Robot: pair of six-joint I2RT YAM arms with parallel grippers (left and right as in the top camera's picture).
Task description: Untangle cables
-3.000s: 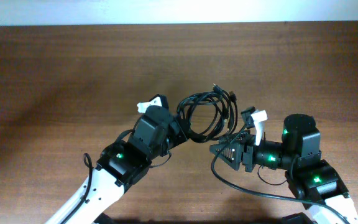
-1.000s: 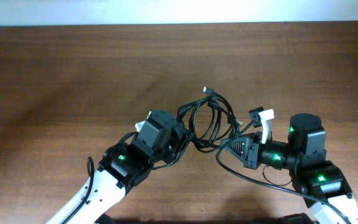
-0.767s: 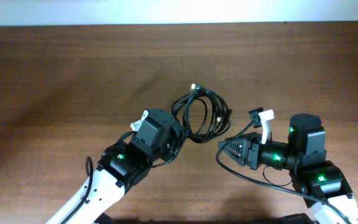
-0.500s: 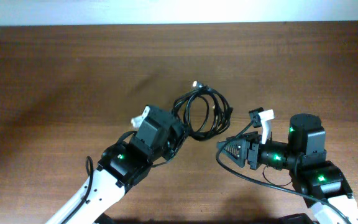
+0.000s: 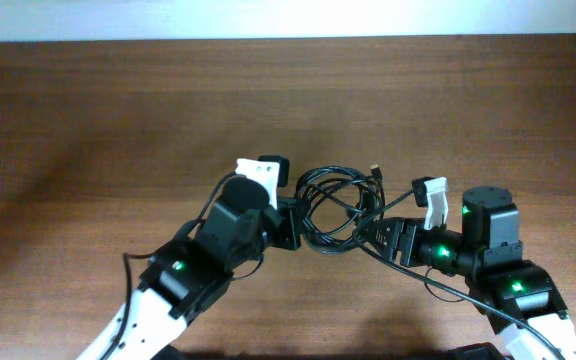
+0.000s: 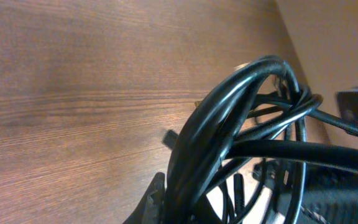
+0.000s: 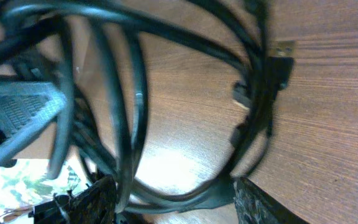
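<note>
Clamping the cables (image 6: 216,109), the closed left gripper (image 5: 290,215) holds a light, limp bundle; the right gripper (image 5: 371,236), jaws spread, could pinch one loop between them.

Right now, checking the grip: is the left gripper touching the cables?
Touching. Left wrist view: the cables run down into the left gripper, pinched between its jaws.

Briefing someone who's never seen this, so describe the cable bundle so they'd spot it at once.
Above the brown wooden table, look mid-table, between the left gripper and the right gripper. The cables are the thin black loops there, their left side pinched in the left jaws. Unlike the thicker arm wires, they coil in rings, with a small metal-tipped plug poking out.
</note>
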